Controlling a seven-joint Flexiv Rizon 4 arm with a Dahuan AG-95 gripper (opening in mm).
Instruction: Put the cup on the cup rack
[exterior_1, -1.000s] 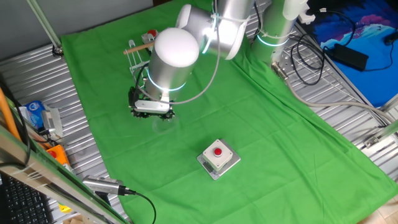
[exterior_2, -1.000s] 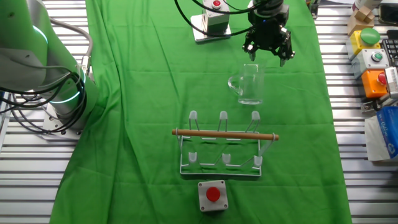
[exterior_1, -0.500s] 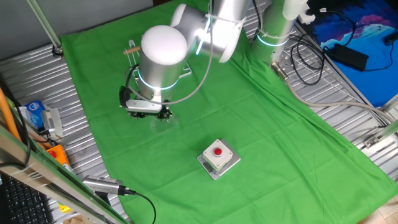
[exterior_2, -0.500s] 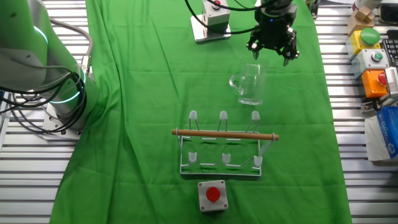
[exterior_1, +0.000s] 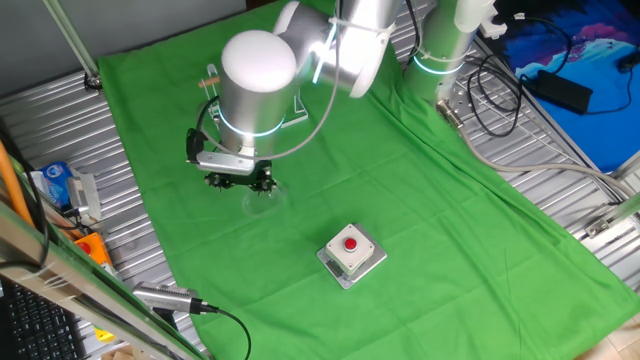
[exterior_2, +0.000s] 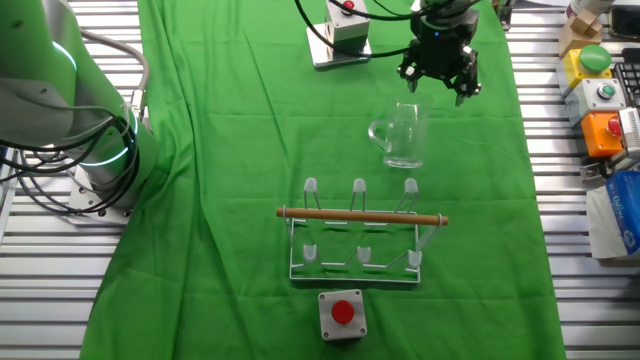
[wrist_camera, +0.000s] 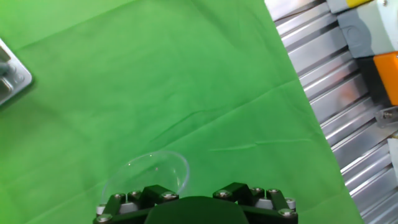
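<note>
The clear glass cup (exterior_2: 400, 137) stands upright on the green cloth with its handle pointing left; it also shows as a faint rim (exterior_1: 262, 200) and at the bottom edge of the hand view (wrist_camera: 152, 173). My gripper (exterior_2: 438, 84) hangs just beyond and above the cup, open, with nothing between its fingers, and sits low over the cup (exterior_1: 240, 184). The hand view shows the gripper's two fingers at the bottom edge. The cup rack (exterior_2: 360, 232), with its wooden rod, stands apart on the near side of the cup, and is partly hidden behind the arm (exterior_1: 214, 80).
A grey box with a red button (exterior_2: 343, 314) sits in front of the rack, and a second one (exterior_2: 340, 30) lies near the gripper. Coloured button boxes (exterior_2: 600, 90) line the right metal edge. The arm's base (exterior_2: 70, 110) stands at left.
The gripper has shifted a little sideways and away from the rack, staying above the cup. The cup and rack have not moved.
</note>
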